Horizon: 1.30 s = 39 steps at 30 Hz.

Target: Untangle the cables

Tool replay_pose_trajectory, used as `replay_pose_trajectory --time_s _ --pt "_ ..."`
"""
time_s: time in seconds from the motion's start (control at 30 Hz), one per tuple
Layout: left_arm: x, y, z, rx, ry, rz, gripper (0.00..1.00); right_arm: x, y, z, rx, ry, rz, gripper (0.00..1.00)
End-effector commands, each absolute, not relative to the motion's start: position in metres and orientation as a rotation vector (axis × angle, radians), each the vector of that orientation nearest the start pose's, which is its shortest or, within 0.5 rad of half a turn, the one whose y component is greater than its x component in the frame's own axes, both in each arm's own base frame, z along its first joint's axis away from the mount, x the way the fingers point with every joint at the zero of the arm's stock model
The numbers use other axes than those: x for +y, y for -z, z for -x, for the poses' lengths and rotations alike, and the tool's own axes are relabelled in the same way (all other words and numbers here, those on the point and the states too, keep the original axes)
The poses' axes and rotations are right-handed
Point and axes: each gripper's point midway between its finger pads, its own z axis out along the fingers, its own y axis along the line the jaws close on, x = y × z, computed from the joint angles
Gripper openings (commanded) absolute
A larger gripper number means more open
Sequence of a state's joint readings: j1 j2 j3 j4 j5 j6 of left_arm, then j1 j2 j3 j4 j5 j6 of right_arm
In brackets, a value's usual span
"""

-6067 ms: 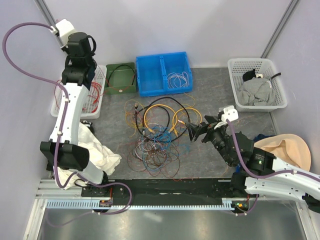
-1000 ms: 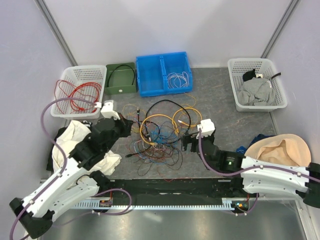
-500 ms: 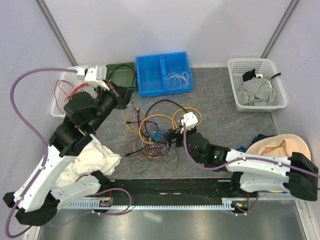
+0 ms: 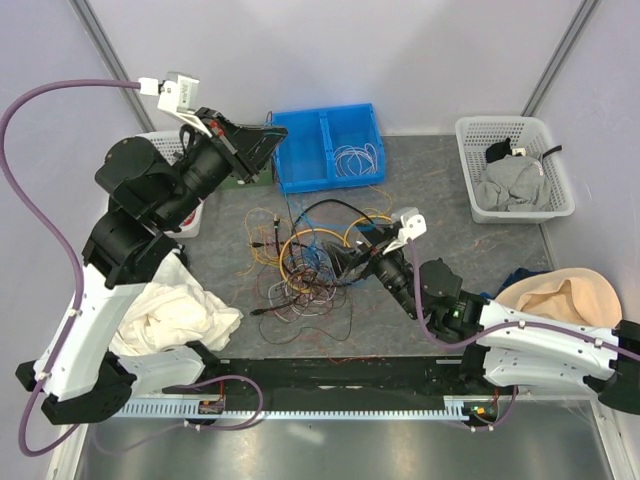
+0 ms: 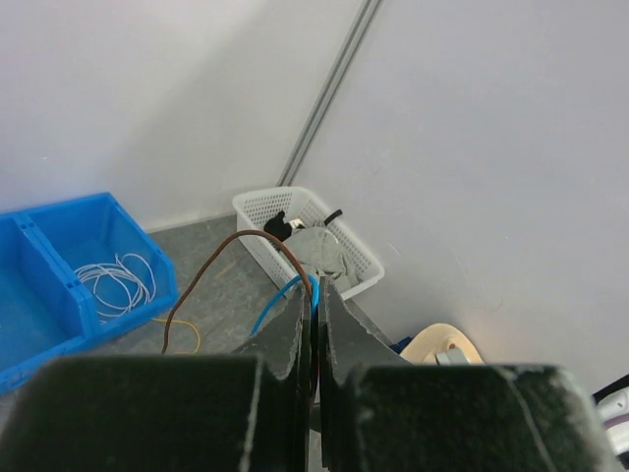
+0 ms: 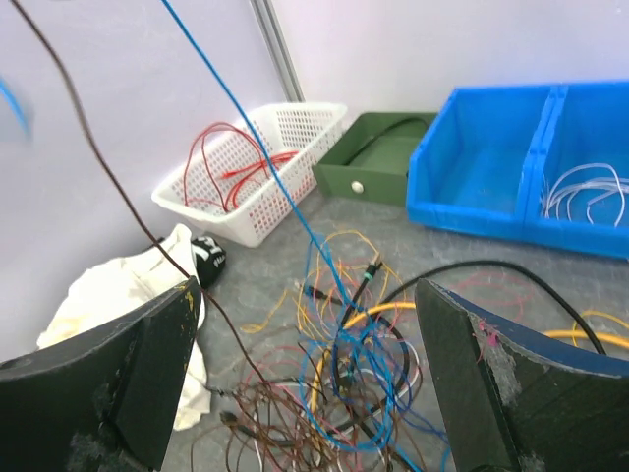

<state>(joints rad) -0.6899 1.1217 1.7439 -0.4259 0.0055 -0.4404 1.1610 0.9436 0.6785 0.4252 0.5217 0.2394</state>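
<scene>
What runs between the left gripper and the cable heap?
Two thin strands, one blue, one brown, rising from the heap; clearest in the right wrist view.

A blue bin (image 4: 303,150) stands beside a green box (image 6: 383,167); a white basket (image 4: 525,214) holds grey cloth (image 4: 510,185).

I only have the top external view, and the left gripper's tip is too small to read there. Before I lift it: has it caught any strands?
Observer: Yes. The left wrist view shows the left gripper shut on a brown strand and a blue strand.
Operator: And the right one?
Observer: In its own wrist view the right gripper is wide open and holds nothing; the cable heap lies ahead of it.
</scene>
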Motion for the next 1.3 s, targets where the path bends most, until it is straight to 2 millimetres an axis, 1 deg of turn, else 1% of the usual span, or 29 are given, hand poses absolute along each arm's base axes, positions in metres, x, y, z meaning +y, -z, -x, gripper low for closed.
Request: replay_pose_trajectory --time_s 0.0,0.07,0.13,0.17,0.23,0.27,0.33,0.37,0.47,0.53,0.57,0.6,0.67,0.7,0.77,0.83,0.87,0.9,0.93,0.97,1.0,1.03,1.07,1.1,1.13,1.17,1.2,1.23,1.27 --pt "-0.229 -0.554 -0.233 1.432 0.966 -0.241 0.02 0.302 -0.35 -0.218 1.386 -0.794 0.224 0.98" --pt "-0.228 -0.559 -0.23 1.423 0.976 -0.242 0.02 0.309 -0.339 -0.225 1.407 -0.762 0.229 0.98" --pt "-0.228 -0.56 -0.228 1.422 0.984 -0.247 0.02 0.313 -0.336 -0.229 1.407 -0.749 0.213 0.98" --pt "-0.227 -0.56 -0.227 1.425 0.987 -0.244 0.02 0.318 -0.327 -0.233 1.425 -0.731 0.222 0.98" --pt "-0.228 -0.56 -0.226 1.427 0.996 -0.248 0.02 0.323 -0.323 -0.237 1.431 -0.719 0.218 0.98" --pt "-0.229 -0.559 -0.225 1.432 1.002 -0.247 0.02 0.328 -0.316 -0.241 1.443 -0.701 0.229 0.98" --pt "-0.23 -0.558 -0.224 1.437 1.014 -0.251 0.02 0.33 -0.311 -0.248 1.454 -0.676 0.213 0.98" --pt "-0.23 -0.558 -0.223 1.437 1.018 -0.253 0.02 0.334 -0.306 -0.255 1.47 -0.671 0.198 0.98" --pt "-0.231 -0.556 -0.221 1.442 1.027 -0.256 0.02 0.34 -0.295 -0.269 1.495 -0.661 0.184 0.93" --pt "-0.23 -0.557 -0.22 1.44 1.031 -0.257 0.02 0.345 -0.293 -0.277 1.5 -0.679 0.17 0.85" --pt "-0.231 -0.555 -0.22 1.445 1.03 -0.258 0.02 0.351 -0.286 -0.283 1.512 -0.679 0.186 0.82" --pt "-0.229 -0.555 -0.219 1.442 1.029 -0.256 0.02 0.354 -0.282 -0.287 1.523 -0.678 0.189 0.73" --pt "-0.228 -0.554 -0.218 1.447 1.025 -0.252 0.02 0.363 -0.271 -0.297 1.559 -0.687 0.186 0.61" --pt "-0.225 -0.555 -0.216 1.44 1.023 -0.25 0.02 0.366 -0.264 -0.297 1.579 -0.69 0.202 0.5" --pt "-0.222 -0.553 -0.216 1.446 1.01 -0.241 0.02 0.37 -0.253 -0.299 1.606 -0.69 0.204 0.42" --pt "-0.217 -0.554 -0.214 1.441 1.001 -0.231 0.02 0.37 -0.249 -0.298 1.611 -0.698 0.21 0.31" --pt "-0.216 -0.55 -0.214 1.449 0.996 -0.228 0.02 0.368 -0.248 -0.296 1.612 -0.695 0.211 0.24" --pt "-0.215 -0.549 -0.214 1.451 0.993 -0.225 0.02 0.366 -0.25 -0.295 1.607 -0.694 0.212 0.09" --pt "-0.213 -0.549 -0.213 1.449 0.988 -0.215 0.02 0.362 -0.254 -0.295 1.603 -0.685 0.205 0.01" --pt "-0.213 -0.544 -0.215 1.462 0.981 -0.212 0.02 0.355 -0.269 -0.293 1.579 -0.688 0.194 0.0" --pt "-0.212 -0.541 -0.216 1.47 0.974 -0.208 0.02 0.349 -0.275 -0.29 1.583 -0.674 0.201 0.0" --pt "-0.208 -0.539 -0.217 1.472 0.958 -0.195 0.02 0.338 -0.3 -0.286 1.543 -0.689 0.178 0.0" --pt "-0.208 -0.529 -0.22 1.496 0.939 -0.183 0.03 0.333 -0.32 -0.283 1.512 -0.691 0.175 0.0" --pt "-0.206 -0.522 -0.221 1.513 0.928 -0.177 0.15 0.326 -0.326 -0.28 1.525 -0.669 0.195 0.0" --pt "-0.202 -0.503 -0.232 1.553 0.872 -0.135 0.23 0.315 -0.35 -0.275 1.493 -0.674 0.188 0.0" --pt "-0.196 -0.498 -0.23 1.555 0.853 -0.12 0.48 0.309 -0.369 -0.272 1.491 -0.651 0.205 0.0" --pt "-0.188 -0.489 -0.236 1.568 0.808 -0.08 0.63 0.303 -0.383 -0.27 1.482 -0.643 0.208 0.0" --pt "-0.182 -0.472 -0.237 1.595 0.777 -0.055 0.85 0.292 -0.418 -0.265 1.438 -0.662 0.181 0.0" --pt "-0.177 -0.463 -0.239 1.607 0.75 -0.03 0.99 0.287 -0.42 -0.262 1.462 -0.63 0.211 0.0"
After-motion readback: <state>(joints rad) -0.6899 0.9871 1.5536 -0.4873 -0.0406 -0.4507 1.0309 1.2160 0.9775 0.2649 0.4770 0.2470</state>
